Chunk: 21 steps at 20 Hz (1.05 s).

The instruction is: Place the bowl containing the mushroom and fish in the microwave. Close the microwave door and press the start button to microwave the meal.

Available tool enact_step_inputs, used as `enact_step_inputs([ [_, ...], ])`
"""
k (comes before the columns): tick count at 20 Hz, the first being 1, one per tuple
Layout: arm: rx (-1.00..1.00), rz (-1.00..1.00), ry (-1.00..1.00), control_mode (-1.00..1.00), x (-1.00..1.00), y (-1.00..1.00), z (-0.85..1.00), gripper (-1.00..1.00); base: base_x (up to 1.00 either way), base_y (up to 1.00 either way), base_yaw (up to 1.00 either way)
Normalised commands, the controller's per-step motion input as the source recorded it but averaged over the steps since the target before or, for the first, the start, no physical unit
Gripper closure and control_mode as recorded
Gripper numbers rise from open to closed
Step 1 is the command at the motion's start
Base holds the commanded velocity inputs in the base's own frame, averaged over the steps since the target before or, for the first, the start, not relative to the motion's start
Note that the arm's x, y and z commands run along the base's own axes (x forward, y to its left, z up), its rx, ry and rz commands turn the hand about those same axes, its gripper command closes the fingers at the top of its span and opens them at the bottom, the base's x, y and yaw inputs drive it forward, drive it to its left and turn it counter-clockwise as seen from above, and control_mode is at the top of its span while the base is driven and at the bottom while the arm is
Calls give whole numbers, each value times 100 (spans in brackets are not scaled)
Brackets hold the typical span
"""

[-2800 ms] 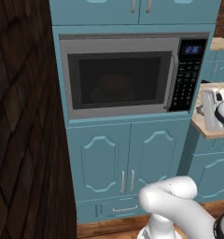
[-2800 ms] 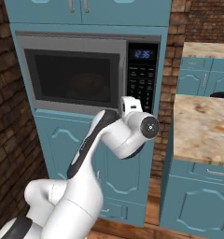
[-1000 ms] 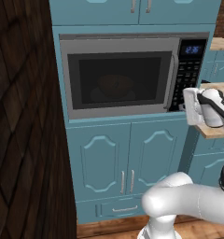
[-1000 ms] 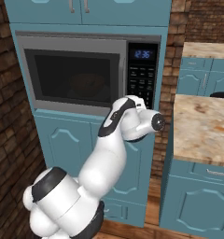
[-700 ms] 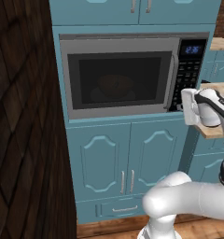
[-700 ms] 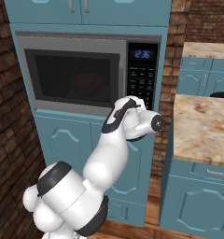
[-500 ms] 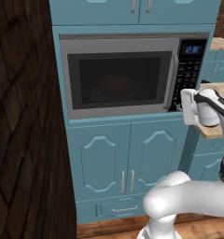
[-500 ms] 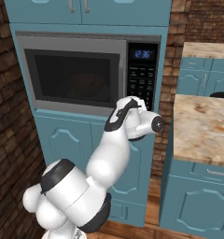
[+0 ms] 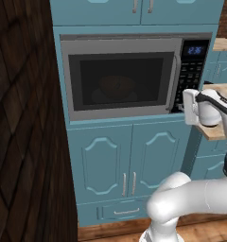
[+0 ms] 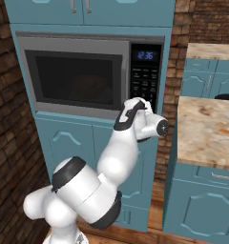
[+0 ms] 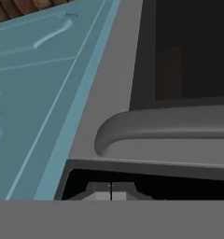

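Grey built-in microwave [image 9: 134, 75] set into teal cabinetry, microwave door [image 9: 120, 78] closed. Behind the dark window, a dim round shape at centre: the bowl [image 9: 116, 86], colour and contents too murky to make out; mushroom and fish not discernible. Black keypad panel [image 10: 145, 76] with blue display at 3 o'clock of the door, button labels too small to read. Gripper [image 11: 111, 191] pressed together, fingertips side by side, right up at the lower corner of the keypad panel; actual contact hidden by the white wrist in both base views. In the hand view, curved handle [image 11: 165, 128] end close at 12 o'clock of the fingertips. Tan countertop [image 10: 207, 128] at 3 o'clock, cut off by the frame.
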Motion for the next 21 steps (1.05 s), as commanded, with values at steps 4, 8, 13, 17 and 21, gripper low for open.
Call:
enact_step_inputs([
  [4, 0, 0, -4, -100, 30, -8, -22, 100, 0, 0, 0],
  [8, 0, -1, -3, -100, 35, -14, -15, 100, 0, 0, 0],
  [13, 0, -6, -7, -100, 41, -14, -20, 100, 0, 0, 0],
  [17, -5, -30, -16, -100, 73, 1, -45, 100, 0, 0, 0],
  [21, -23, -65, -28, -100, 67, 61, -64, 100, 0, 0, 0],
])
